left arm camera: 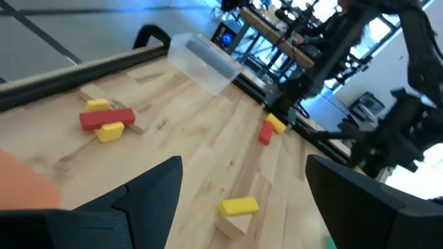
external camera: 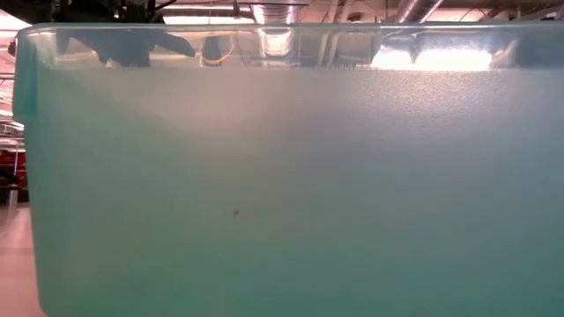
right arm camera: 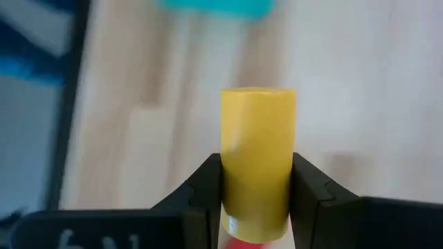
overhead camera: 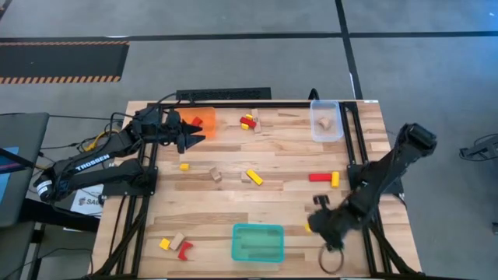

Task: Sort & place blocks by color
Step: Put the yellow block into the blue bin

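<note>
Small red, yellow and wooden blocks lie scattered on the table. A cluster lies at the far side, a yellow one with wood in the middle, a red and a yellow one to the right, and three near the left corner. My right gripper is at the near right, beside the teal tray, shut on a yellow block. My left gripper is open and holds nothing. It hovers at the orange tray, which holds a red block. My right gripper pinches the yellow block between its two fingers, one on each long side. The block's rounded end sticks out past the fingertips. A bit of red shows behind it. The block is clear of the table.
A clear tray at the far right holds a wooden block. The teal tray's wall fills the low view. A small yellow block and a wooden one lie left of centre. Black frame rails run along the table's edges.
</note>
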